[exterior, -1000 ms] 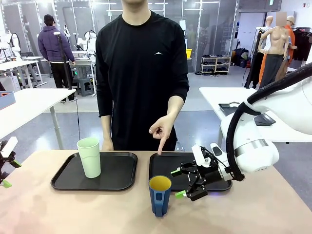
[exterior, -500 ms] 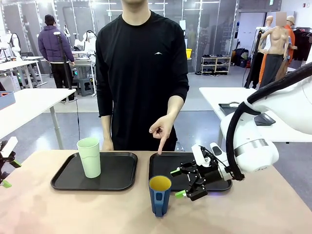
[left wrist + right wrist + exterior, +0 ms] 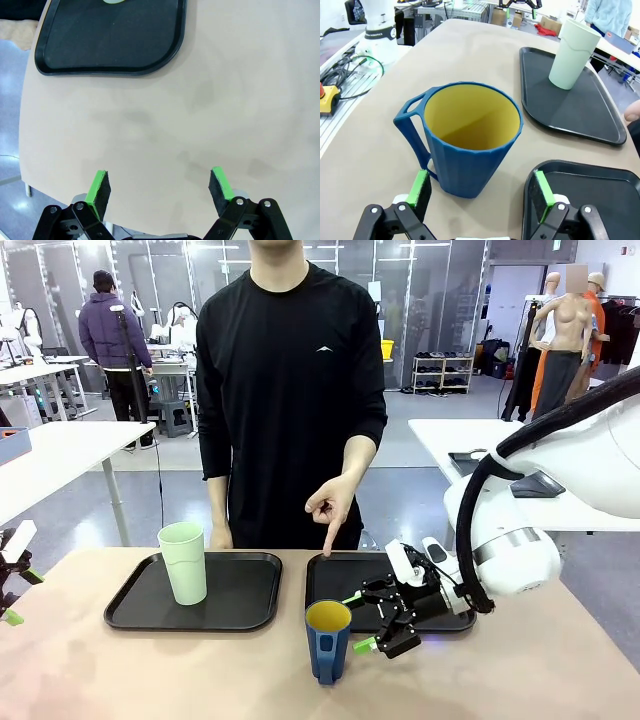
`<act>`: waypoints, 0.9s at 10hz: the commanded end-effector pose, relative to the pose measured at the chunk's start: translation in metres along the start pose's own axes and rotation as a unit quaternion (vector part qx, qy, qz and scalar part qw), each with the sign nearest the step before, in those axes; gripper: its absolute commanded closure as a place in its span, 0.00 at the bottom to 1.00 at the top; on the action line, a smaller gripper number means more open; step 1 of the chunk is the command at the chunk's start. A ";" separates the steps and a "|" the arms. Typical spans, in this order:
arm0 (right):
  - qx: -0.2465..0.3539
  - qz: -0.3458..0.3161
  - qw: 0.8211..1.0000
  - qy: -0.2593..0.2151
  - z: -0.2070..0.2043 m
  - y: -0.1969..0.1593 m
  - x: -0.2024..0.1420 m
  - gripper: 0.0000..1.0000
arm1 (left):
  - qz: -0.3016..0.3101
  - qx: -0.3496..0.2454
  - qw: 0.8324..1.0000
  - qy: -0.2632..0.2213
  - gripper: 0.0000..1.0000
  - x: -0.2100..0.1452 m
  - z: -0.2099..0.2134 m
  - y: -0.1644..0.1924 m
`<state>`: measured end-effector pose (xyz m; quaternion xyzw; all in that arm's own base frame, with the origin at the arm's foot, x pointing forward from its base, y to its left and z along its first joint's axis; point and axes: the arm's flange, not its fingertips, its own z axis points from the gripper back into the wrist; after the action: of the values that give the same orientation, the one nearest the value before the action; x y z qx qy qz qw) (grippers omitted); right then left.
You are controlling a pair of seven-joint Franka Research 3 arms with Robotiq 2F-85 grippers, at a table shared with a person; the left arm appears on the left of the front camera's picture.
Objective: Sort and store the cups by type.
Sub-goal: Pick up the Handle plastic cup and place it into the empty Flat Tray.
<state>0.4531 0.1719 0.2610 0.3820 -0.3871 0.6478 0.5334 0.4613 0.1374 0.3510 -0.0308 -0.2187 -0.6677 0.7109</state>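
Observation:
The pale mint-green tumbler (image 3: pixel 183 562) stands upright on the left black tray (image 3: pixel 240 605). On the bare table in front of the right black tray (image 3: pixel 335 575) stands the dark blue mug (image 3: pixel 328 640) with a yellow inside. My right gripper (image 3: pixel 357 622) is open just right of the mug, fingers pointing at it. In the right wrist view the mug (image 3: pixel 470 135) stands right ahead of the open right gripper (image 3: pixel 481 189), handle to the picture's left, with the tumbler (image 3: pixel 572 54) farther off. My left gripper (image 3: pixel 160 182) hangs open over bare table at the far left (image 3: pixel 15 595).
A person stands at the far side; one hand (image 3: pixel 330 510) points a finger down at the right tray. That fingertip (image 3: pixel 632 111) shows at the right wrist view's edge. A corner of the left tray (image 3: pixel 110 45) lies ahead of the left gripper.
My right gripper has slid a little to the left and lower, closer to the blue mug. The person's pointing hand, both cups and my left arm have stayed still.

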 end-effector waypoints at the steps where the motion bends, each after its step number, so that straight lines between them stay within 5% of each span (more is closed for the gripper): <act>1: 0.019 -0.018 1.000 -0.006 -0.003 -0.008 0.001 0.00 | -0.007 0.007 1.000 -0.013 0.00 -0.002 0.001 0.002; 9: 0.053 -0.026 0.998 -0.023 -0.026 -0.016 -0.002 0.00 | -0.007 0.007 1.000 -0.013 0.00 -0.002 0.001 0.002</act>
<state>0.4599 0.1906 0.2486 0.4213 -0.3685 0.6456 0.5196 0.4613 0.1373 0.3510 -0.0308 -0.2187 -0.6678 0.7108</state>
